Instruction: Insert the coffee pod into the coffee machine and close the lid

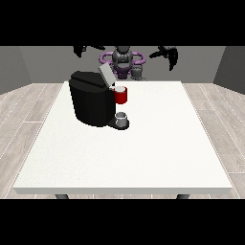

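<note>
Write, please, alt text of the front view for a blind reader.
A black coffee machine stands on a white table, lid raised, a small cup at its base. Behind it, the robot holds both hands up, away from the machine.

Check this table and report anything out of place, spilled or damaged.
Nothing stands out. The coffee machine stands upright on the table, its lid raised, a cup at its base. No spills show.

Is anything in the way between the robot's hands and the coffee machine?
Nothing visible. Both hands, one at the view's left and one at the view's right, hang raised behind the table. The coffee machine stands with its lid tilted open, and only bare tabletop lies between.
</note>
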{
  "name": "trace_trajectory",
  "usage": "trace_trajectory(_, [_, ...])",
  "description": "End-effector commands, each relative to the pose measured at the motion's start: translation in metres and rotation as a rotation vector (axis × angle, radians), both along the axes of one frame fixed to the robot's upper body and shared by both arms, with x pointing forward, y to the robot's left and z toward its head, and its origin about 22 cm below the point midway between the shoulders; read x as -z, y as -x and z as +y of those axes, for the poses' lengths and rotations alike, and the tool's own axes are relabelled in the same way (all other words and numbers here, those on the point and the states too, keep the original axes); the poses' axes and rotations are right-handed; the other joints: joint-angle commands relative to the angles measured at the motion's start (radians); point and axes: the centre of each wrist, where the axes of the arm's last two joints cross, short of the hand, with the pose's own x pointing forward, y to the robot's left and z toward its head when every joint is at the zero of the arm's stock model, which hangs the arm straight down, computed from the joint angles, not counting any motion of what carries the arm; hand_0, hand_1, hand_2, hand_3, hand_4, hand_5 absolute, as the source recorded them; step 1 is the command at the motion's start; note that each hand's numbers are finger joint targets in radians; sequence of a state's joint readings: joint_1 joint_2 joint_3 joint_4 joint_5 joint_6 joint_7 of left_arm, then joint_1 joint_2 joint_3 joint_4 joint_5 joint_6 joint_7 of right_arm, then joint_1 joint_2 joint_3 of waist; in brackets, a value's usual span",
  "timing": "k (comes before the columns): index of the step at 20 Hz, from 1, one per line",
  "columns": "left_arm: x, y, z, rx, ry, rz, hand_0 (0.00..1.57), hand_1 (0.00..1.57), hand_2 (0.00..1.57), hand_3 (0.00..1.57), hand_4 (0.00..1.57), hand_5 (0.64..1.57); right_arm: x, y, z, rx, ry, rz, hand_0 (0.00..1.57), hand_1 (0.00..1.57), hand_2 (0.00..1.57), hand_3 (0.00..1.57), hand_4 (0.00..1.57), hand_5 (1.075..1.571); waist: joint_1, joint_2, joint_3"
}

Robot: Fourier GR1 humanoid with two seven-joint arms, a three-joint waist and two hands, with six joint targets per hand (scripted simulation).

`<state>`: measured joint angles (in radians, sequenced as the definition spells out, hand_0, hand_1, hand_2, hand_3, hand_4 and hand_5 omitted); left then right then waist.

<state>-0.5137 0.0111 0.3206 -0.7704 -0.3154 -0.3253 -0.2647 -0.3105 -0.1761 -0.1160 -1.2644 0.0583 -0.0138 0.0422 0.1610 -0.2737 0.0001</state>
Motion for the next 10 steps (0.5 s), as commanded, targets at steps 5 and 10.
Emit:
trace_trajectory(5, [-0.02, 0.007, -0.008, 0.006, 0.036, -0.09, 0.0, 0.0, 0.0, 0.0, 0.39, 1.571, -0.014, -0.025, -0.011, 0.048, -0.121, -0.019, 0.0, 0.0, 0.0, 0.0, 0.0, 1.571, 0.055, 0.105, 0.0003])
trace_trajectory(10, [-0.026, 0.02, -0.012, -0.009, 0.031, -0.088, 0.0, 0.0, 0.0, 0.0, 0.36, 1.571, -0.029, -0.042, -0.004, 0.033, -0.185, 0.06, 0.0, 0.0, 0.0, 0.0, 0.1, 1.571, 0.047, 0.11, 0.0001])
